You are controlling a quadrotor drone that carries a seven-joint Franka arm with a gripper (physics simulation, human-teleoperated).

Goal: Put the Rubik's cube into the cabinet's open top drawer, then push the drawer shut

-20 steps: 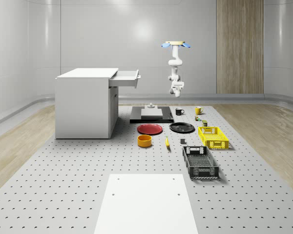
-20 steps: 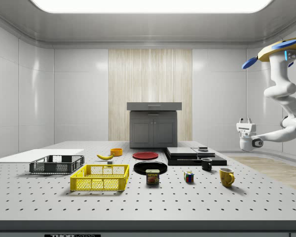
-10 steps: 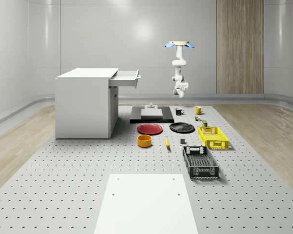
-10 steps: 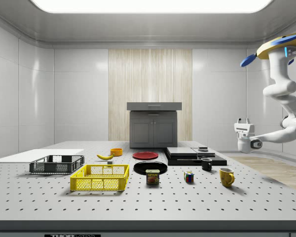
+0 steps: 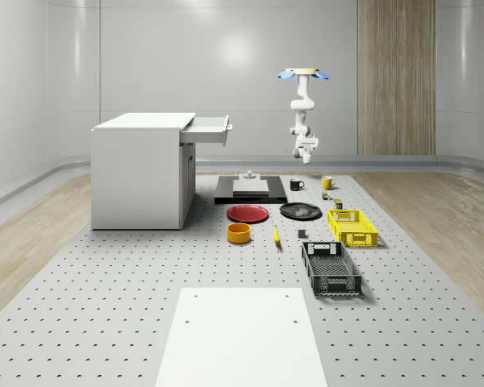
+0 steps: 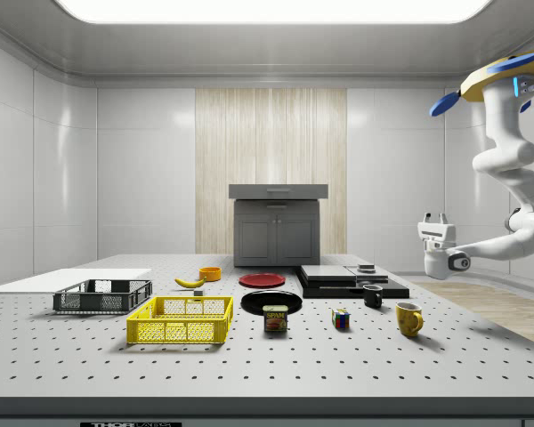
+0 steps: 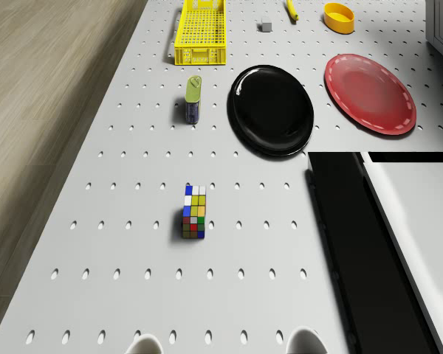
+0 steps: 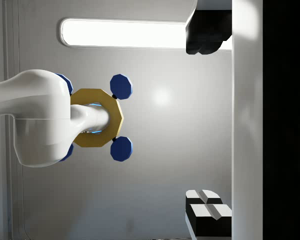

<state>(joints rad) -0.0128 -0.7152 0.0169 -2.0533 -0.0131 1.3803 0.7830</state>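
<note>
The Rubik's cube (image 7: pixel 194 212) lies on the perforated table, small in the whole-scene view (image 5: pixel 326 195) and between a tin and two mugs in the side view (image 6: pixel 341 318). The white cabinet (image 5: pixel 141 171) stands at the whole-scene view's left, its top drawer (image 5: pixel 210 129) pulled open. The drone (image 5: pixel 304 73) hovers high over the table's far end, well above the cube. My gripper (image 6: pixel 434 217) hangs in the air off its arm, fingers pointing up at the ceiling. The fingers (image 8: pixel 207 216) stand wide apart, open and holding nothing.
A black slab (image 5: pixel 250 193) with a grey block lies beside the cabinet. A red plate (image 7: pixel 369 94), a black plate (image 7: pixel 272 110), a tin (image 7: pixel 193 99), a yellow basket (image 7: pixel 200 29), a black basket (image 5: pixel 331 268), an orange bowl (image 5: pixel 239 233) and two mugs (image 6: pixel 408 318) stand around the cube.
The drone, arm and gripper have drifted toward the whole-scene view's right, and a little toward the side view's left. The cube and the drawer have not moved.
</note>
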